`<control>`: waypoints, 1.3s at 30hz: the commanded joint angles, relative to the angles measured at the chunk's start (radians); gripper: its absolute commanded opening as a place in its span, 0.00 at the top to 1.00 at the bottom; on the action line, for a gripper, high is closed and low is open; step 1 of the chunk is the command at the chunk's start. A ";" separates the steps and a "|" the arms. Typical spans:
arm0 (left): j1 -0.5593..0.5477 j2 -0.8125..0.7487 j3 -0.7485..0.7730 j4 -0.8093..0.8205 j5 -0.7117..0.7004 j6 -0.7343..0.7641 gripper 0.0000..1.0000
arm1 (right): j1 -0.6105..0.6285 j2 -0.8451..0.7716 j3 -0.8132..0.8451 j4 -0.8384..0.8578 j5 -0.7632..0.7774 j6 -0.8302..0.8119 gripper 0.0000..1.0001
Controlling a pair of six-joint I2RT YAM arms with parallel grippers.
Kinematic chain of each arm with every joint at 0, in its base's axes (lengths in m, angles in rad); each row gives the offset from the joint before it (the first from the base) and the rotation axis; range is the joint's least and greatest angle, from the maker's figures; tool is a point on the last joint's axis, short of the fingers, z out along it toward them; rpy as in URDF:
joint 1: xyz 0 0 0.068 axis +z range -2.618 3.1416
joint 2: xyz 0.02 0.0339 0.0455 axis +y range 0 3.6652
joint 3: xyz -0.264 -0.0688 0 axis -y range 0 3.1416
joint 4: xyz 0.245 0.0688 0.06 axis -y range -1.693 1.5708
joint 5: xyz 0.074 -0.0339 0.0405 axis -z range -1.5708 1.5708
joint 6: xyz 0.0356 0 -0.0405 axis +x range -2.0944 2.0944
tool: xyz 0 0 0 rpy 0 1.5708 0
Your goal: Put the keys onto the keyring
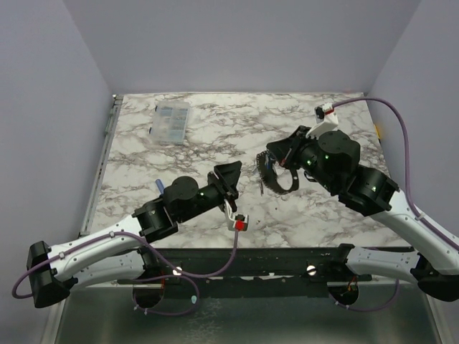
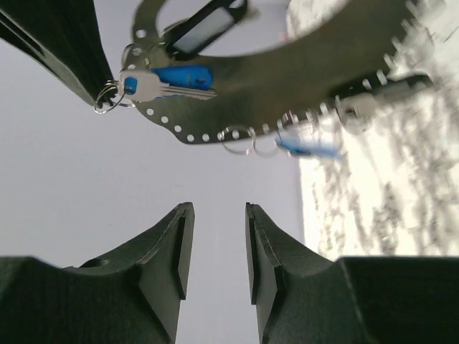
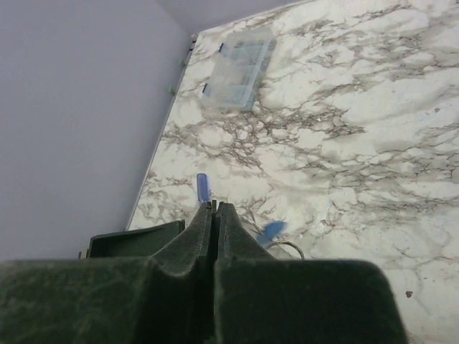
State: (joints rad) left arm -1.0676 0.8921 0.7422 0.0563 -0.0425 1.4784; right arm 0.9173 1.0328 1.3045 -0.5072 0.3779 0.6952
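Note:
The keyring (image 1: 281,185) hangs above the table with my right gripper (image 1: 272,161) shut on it. In the left wrist view it is a flat grey ring (image 2: 287,86) with a row of small holes. Blue-headed keys (image 2: 179,77) hang from it by small split rings, and one key (image 2: 308,148) is blurred. My left gripper (image 1: 235,179) sits just left of the ring, and its jaws (image 2: 219,208) stand open with nothing between them. A long blue thing (image 1: 158,185) lies loose on the marble at the left. In the right wrist view the shut fingers (image 3: 216,206) hide the ring.
A clear plastic compartment box (image 1: 171,120) sits at the back left of the marble table (image 1: 215,136). Grey walls close in the left, back and right sides. The loose blue thing lies close to the table's left edge.

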 commanded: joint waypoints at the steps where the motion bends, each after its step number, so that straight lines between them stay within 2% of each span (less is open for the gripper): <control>1: 0.001 -0.068 -0.018 -0.055 0.160 -0.229 0.60 | 0.003 -0.005 0.038 0.073 0.058 -0.043 0.99; 9: 0.002 -0.101 0.085 -0.040 0.336 -0.742 0.63 | 0.003 -0.016 -0.020 0.104 0.074 -0.053 0.99; 13: 0.001 -0.112 0.038 0.177 0.340 -1.081 0.63 | 0.003 -0.026 -0.050 0.114 0.077 -0.045 0.99; 16: 0.001 -0.113 -0.024 0.374 0.285 -1.285 0.63 | 0.003 -0.035 -0.061 0.119 0.077 -0.046 0.99; 21: 0.001 -0.076 -0.030 0.468 0.013 -1.568 0.64 | 0.003 -0.055 -0.079 0.129 0.088 -0.047 0.99; 27: 0.001 -0.061 -0.030 0.476 0.001 -1.579 0.64 | 0.003 -0.066 -0.088 0.136 0.085 -0.056 0.99; 33: 0.001 -0.018 0.015 0.466 0.002 -1.497 0.61 | 0.003 -0.071 -0.087 0.129 0.071 -0.088 1.00; 37: 0.001 0.012 0.084 0.382 0.019 -1.483 0.50 | 0.004 -0.098 -0.094 0.136 0.030 -0.144 0.99; 39: 0.001 0.035 0.121 0.317 0.081 -1.455 0.48 | 0.003 -0.119 -0.104 0.145 -0.009 -0.183 0.99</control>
State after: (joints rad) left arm -1.0664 0.9009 0.7704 0.4664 -0.0170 -0.0185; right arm 0.9173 0.9668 1.2175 -0.4191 0.4217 0.5919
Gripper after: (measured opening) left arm 0.491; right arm 0.015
